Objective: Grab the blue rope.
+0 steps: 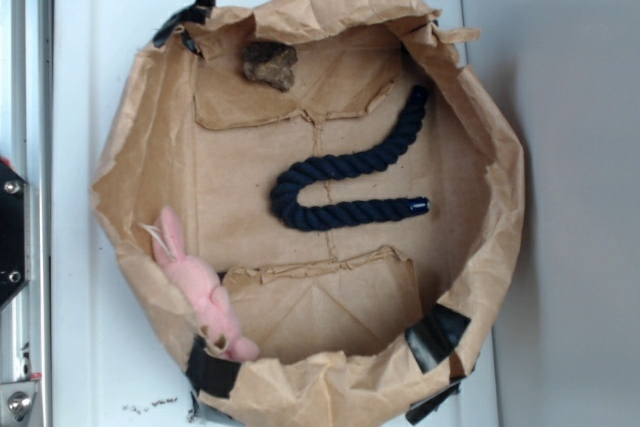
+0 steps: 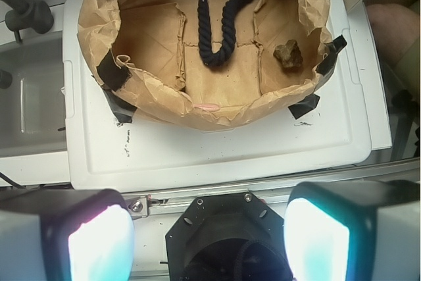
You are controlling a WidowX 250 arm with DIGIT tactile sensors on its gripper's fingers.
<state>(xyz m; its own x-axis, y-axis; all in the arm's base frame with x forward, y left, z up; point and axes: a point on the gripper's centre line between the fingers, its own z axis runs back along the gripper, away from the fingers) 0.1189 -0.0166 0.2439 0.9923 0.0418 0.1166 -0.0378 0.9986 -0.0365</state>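
The blue rope is a thick dark navy twisted length lying in an S-curve on the floor of a rolled-down brown paper bag. In the wrist view the blue rope shows near the top, inside the paper bag. My gripper hangs high above the robot's black base, well short of the bag, and stays out of the exterior view. Its two pale glowing pads stand wide apart with nothing between them.
A pink plush rabbit leans on the bag's lower-left wall. A brown rock lies at the bag's far end. The bag sits on a white plastic lid. A black octagonal robot base lies below the gripper.
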